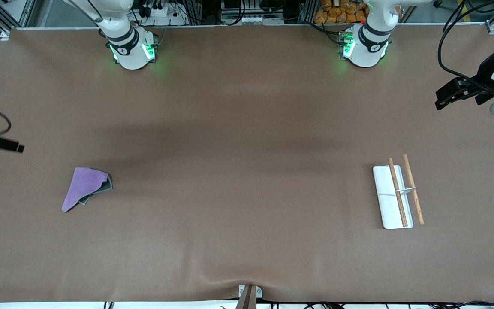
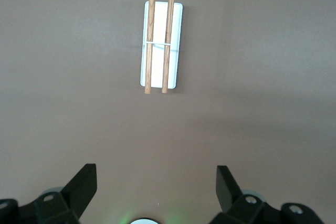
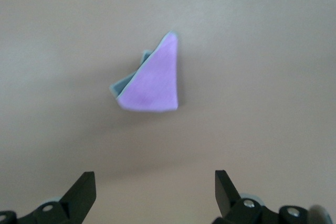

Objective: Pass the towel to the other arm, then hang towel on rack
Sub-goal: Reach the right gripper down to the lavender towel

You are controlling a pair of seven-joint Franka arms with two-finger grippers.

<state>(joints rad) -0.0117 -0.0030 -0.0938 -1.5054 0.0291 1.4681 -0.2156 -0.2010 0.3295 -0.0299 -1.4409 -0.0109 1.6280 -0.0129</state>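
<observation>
Brown table [image 1: 247, 171]: towel [image 1: 85, 187] lies folded flat toward right arm's end, rack [image 1: 395, 197] toward left arm's end, well apart. Right gripper [image 3: 155, 192] over towel, fingers spread, empty. Left gripper [image 2: 156, 190] up over rack's end, fingers spread, empty.

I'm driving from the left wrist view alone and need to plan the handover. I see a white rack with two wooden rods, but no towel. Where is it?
Observer: The small lilac-purple cloth towel lies folded on the brown table toward the right arm's end. The white-based rack with wooden rods is toward the left arm's end.
Operator: Is the right gripper holding it?
Observer: No. The right gripper hangs open above the towel, holding nothing.
Operator: Where does my gripper sit overall?
Observer: The left gripper is raised over the table's left-arm end and is not over the rack.
</observation>
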